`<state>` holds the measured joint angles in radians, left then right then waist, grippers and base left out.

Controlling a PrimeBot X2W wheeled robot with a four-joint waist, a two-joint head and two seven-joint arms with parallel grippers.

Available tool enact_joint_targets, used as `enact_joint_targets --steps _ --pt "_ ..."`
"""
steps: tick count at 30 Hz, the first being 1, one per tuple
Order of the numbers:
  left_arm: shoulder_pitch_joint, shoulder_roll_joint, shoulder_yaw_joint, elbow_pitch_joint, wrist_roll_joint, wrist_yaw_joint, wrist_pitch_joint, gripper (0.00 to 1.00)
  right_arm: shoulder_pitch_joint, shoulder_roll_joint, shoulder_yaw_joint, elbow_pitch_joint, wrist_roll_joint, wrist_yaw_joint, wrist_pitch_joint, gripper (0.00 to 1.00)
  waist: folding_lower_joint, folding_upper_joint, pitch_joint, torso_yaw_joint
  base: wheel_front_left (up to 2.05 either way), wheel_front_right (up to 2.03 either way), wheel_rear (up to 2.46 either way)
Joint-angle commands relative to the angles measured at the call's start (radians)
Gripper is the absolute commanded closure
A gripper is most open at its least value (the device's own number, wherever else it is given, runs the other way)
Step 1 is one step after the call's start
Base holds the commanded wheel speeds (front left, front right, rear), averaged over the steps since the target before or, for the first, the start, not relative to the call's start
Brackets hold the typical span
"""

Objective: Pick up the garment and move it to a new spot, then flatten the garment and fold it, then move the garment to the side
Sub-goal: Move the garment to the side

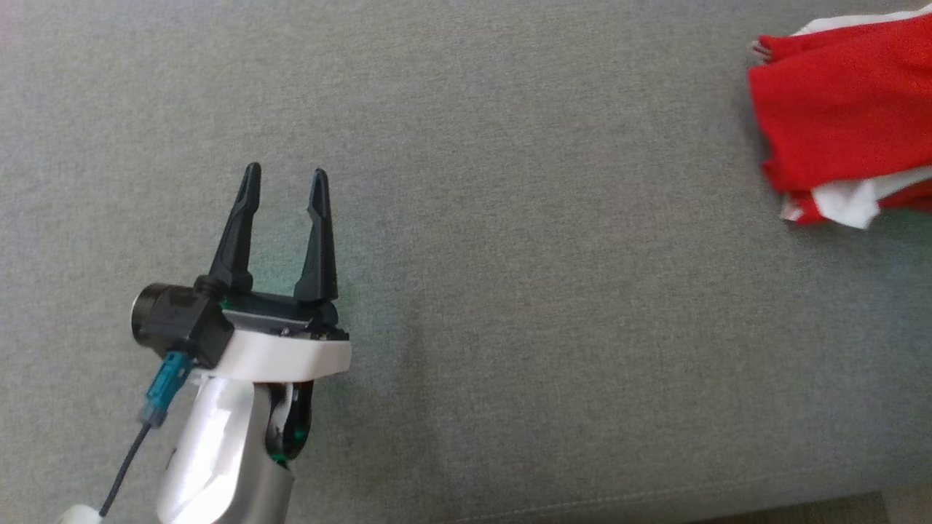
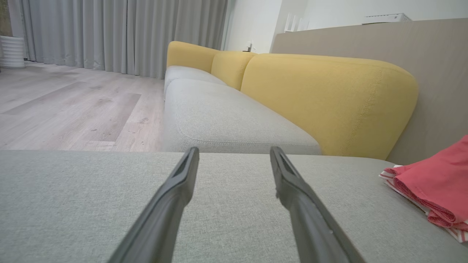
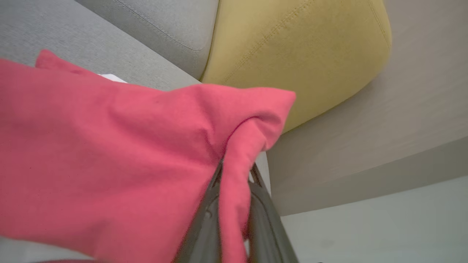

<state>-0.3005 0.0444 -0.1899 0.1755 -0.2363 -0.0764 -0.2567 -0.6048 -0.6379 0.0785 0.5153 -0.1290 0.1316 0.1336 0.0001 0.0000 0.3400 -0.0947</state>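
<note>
The garment [image 1: 844, 116] is red cloth with white and striped parts, bunched in folds at the far right of the grey cushion [image 1: 510, 255]. In the left wrist view the garment [image 2: 435, 186] lies at the right edge. My left gripper [image 1: 285, 173] hovers over bare cushion at the lower left, well away from the cloth, jaws open and empty; its fingers [image 2: 172, 197] spread wide in its wrist view. My right gripper [image 3: 236, 171] is shut on a fold of the garment [image 3: 109, 157], whose red cloth drapes over the fingers and hides their tips.
Yellow backrests [image 2: 329, 98] line the far side of the sofa, with a beige panel [image 2: 431, 73] behind. A second grey seat cushion [image 2: 226, 120] adjoins this one. Wooden floor [image 2: 65, 106] and grey curtains [image 2: 109, 33] lie beyond. The cushion's front edge [image 1: 655, 509] runs along the bottom.
</note>
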Motion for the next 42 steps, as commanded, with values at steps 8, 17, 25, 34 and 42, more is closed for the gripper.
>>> enact_joint_targets --steps 8,17,25,34,42 --pt "-0.021 0.006 0.058 -0.04 0.021 -0.012 -0.005 0.0 -0.023 -0.017 -0.08 -0.011 -0.022 -0.001 -0.031 1.0 -0.0001 0.0 0.019 0.007 0.0 0.0 0.0" --pt "-0.02 0.006 0.06 -0.034 0.021 -0.015 -0.005 0.0 -0.005 0.038 -0.141 -0.071 -0.057 -0.001 -0.015 0.0 -0.0001 0.0 0.012 0.009 0.0 0.0 0.0" --pt "0.002 0.006 0.068 -0.029 0.004 -0.003 -0.005 0.0 0.014 0.178 -0.103 -0.242 -0.02 -0.001 -0.072 0.0 -0.0001 0.0 -0.064 0.015 0.0 0.0 0.0" --pt "0.051 0.007 0.087 -0.035 0.008 0.008 -0.005 0.0 0.078 0.457 -0.024 -0.376 0.091 -0.001 -0.178 0.0 -0.0001 0.0 -0.186 0.038 0.0 0.0 0.0" --pt "0.12 0.006 0.113 -0.02 -0.012 0.017 -0.005 0.0 0.262 0.586 -0.031 -0.329 0.205 -0.001 -0.305 0.0 -0.0001 0.0 -0.259 0.062 0.0 0.0 0.0"
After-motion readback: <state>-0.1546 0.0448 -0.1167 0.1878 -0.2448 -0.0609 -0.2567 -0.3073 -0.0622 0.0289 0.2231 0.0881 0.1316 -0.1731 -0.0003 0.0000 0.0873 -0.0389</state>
